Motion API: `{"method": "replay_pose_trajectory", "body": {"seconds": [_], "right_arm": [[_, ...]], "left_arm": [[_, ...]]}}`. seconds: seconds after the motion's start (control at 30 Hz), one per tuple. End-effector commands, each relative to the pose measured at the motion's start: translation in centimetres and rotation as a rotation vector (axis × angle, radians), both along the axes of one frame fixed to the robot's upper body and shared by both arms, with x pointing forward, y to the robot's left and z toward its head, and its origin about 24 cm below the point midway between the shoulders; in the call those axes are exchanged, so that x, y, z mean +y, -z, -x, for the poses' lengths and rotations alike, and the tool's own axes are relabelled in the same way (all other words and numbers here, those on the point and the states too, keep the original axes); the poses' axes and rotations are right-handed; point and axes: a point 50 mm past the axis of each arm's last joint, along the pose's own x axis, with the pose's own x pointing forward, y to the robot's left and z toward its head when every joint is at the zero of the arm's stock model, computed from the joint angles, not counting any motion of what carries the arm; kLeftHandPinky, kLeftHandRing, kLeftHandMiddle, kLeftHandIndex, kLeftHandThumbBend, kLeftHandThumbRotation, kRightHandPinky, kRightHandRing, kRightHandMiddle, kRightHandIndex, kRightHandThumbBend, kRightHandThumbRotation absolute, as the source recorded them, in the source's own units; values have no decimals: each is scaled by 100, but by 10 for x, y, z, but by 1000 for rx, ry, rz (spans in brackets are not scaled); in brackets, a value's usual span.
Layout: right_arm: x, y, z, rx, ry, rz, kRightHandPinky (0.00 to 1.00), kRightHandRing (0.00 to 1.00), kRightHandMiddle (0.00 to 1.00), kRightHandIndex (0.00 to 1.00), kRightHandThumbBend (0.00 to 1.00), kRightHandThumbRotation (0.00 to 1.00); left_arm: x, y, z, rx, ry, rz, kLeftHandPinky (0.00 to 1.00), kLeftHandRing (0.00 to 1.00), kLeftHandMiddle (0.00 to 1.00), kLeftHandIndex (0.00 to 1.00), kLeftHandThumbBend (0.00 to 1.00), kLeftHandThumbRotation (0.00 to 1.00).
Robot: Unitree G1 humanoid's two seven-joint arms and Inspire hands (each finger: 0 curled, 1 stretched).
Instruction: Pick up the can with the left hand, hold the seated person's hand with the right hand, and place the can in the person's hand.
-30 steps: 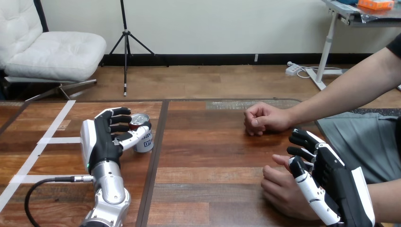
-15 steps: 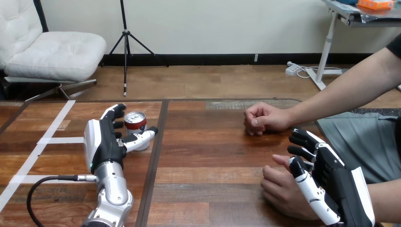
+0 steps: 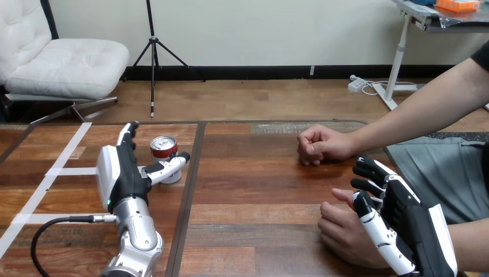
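A red and white can [image 3: 164,153] stands upright on the wooden table [image 3: 259,190] at the left. My left hand [image 3: 118,173] is beside it, open. Its fingers point straight away along the can's left side, and its thumb [image 3: 170,165] reaches across the front of the can's base. At the lower right my right hand [image 3: 406,222] is open next to the person's near hand [image 3: 341,231]. Its thumb is held above that hand, and its fingers stretch past it without curling round. The person's other hand [image 3: 320,144] rests as a fist further back on the table.
White tape lines [image 3: 63,158] cross the table's left part. A dark seam [image 3: 193,173] divides the tabletop just right of the can. A black cable [image 3: 52,228] runs to my left forearm.
My left hand's fingers, curled round the can a second ago, have straightened and come off it. The can stands a little further back. My right hand and the person's hands have not moved.
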Motion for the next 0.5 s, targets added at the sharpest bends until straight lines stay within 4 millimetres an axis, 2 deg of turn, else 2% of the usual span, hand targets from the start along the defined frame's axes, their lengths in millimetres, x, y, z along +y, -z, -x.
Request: {"method": "replay_pose_trajectory", "body": {"seconds": [0.0, 0.47], "right_arm": [[3, -18, -10, -91, -21, -1, 71, 80, 83, 82, 56, 65], [4, -17, -11, -89, -27, -3, 70, 80, 84, 83, 56, 64]], "left_arm": [[-5, -17, -12, -67, 9, -22, 79, 87, 90, 90, 86, 17], [-7, -15, -9, -76, -9, -44, 78, 87, 90, 92, 85, 18]]}}
